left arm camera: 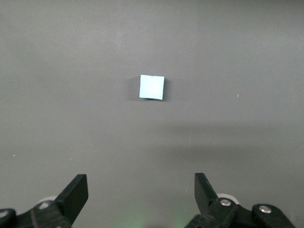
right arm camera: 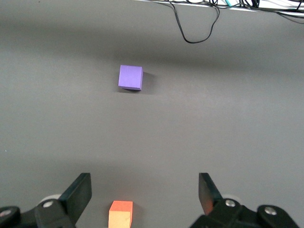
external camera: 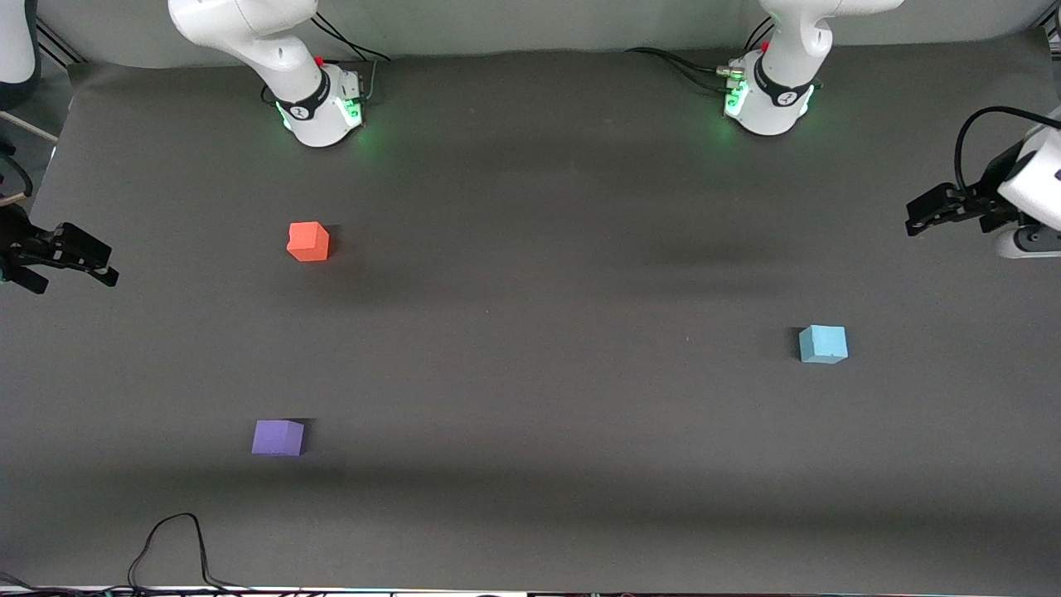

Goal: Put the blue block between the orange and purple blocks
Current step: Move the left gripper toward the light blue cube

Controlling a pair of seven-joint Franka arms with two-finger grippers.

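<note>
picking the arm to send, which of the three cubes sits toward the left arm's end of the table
The small light sky-blue matte cube. It sits alone toward the left arm's end; the orange-red cube and violet-purple cube both lie toward the right arm's end.

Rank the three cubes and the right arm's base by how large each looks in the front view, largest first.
1. Right arm's base.
2. Blue block, purple block and orange block: all look about alike, so no ranking; they also lie at different distances from the camera.

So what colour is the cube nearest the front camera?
Violet-purple; the purple block shows best in the front view.
</note>
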